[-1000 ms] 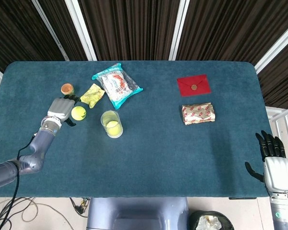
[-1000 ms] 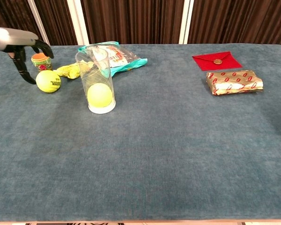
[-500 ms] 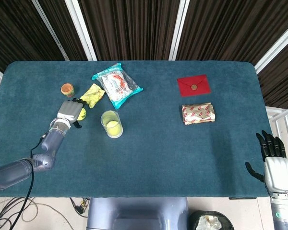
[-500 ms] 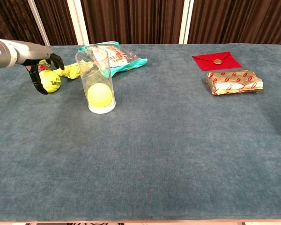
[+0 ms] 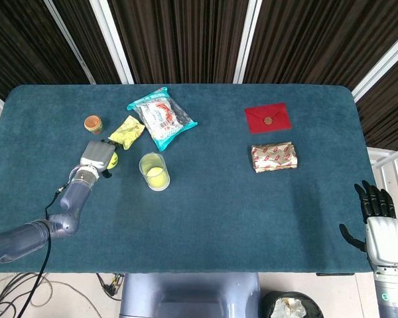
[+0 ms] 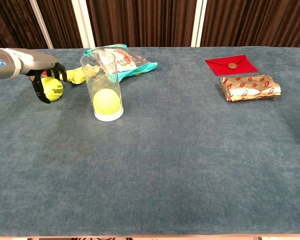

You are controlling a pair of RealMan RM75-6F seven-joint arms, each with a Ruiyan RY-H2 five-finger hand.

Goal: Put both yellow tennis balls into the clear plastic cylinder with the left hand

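Now left hand [image 6: 46,75] clenched round tennis ball [image 6: 52,86], beside clear cylinder [image 6: 103,85]

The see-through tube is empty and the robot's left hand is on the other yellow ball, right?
Not quite: the clear tube already has one yellow ball at the bottom, as the chest view shows. The left hand is indeed on the other yellow ball.

Two tennis balls [image 6: 52,86] [image 6: 106,102], one cylinder [image 6: 103,85]

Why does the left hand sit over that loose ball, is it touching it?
Touching: in the chest view the left hand fingers wrap the ball.
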